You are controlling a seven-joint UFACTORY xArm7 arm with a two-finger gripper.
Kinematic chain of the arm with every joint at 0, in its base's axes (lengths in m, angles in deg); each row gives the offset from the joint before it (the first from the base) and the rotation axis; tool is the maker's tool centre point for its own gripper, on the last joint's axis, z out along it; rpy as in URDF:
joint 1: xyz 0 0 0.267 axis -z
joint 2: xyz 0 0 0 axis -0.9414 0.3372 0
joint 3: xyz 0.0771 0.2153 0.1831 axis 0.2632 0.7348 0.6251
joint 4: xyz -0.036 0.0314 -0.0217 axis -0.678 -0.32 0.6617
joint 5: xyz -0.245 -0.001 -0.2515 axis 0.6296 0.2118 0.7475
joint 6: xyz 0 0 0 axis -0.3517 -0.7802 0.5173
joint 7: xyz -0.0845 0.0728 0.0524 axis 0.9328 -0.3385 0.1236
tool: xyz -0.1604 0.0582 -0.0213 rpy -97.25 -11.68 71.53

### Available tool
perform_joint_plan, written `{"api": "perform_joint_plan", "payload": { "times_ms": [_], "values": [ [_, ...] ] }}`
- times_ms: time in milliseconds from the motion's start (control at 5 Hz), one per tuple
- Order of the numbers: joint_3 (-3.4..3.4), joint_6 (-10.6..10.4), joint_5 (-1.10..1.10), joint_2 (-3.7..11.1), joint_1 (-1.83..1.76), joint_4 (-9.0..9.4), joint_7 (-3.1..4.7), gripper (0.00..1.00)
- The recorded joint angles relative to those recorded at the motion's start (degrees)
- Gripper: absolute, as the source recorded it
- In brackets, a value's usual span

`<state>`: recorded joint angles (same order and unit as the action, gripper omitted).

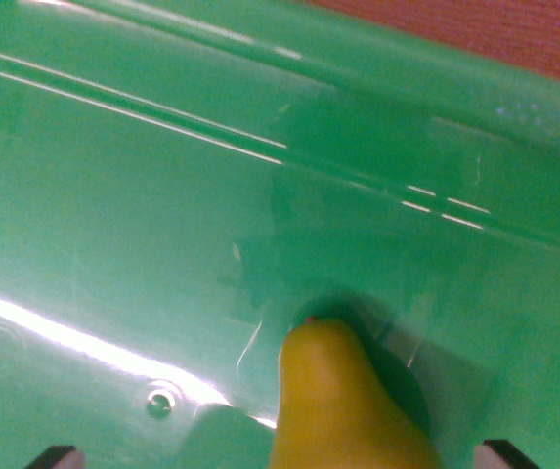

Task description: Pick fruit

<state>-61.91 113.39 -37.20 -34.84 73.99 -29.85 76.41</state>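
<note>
I am looking down through the wrist camera at a yellow pear-shaped fruit [343,405] lying on the glossy floor of a green tray [133,244], its narrow end pointing up the picture and its body running off the bottom edge of the view. It is sitting well in from the tray's far rim, which is crossing the top right corner with a strip of red cloth [475,29] showing beyond it.

What is worrying me here is the surface. The fruit is smooth and tapered, and the tray is slick, so if I am closing on the narrow neck rather than the fuller body, I am expecting it to squirt out forward or roll aside. I judge that a descent too deep would be driving the fingertips into the tray floor.

Of the gripper [284,457] I am seeing only two dark fingertips [57,456] at the bottom corners of the view, one on each side of the fruit and both clear of it. They are standing wide apart, holding nothing and touching nothing that I can make out. The fruit is lying between them, nearer the one on the wrist view's right, so I am judging the approach slightly off centre.
</note>
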Motion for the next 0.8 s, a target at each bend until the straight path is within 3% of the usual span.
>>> {"api": "perform_joint_plan", "payload": {
  "times_ms": [200,400,600,800],
  "values": [
    [0.0,0.0,0.0,0.0,0.0,0.0,0.0,0.0],
    [-0.04,-2.4,-0.05,0.92,0.35,1.44,2.08,0.0],
    [-0.04,-2.4,-0.05,0.92,0.35,1.44,2.08,0.0],
    [-0.08,-4.7,-0.11,1.83,0.69,2.86,4.12,0.0]
  ]
}}
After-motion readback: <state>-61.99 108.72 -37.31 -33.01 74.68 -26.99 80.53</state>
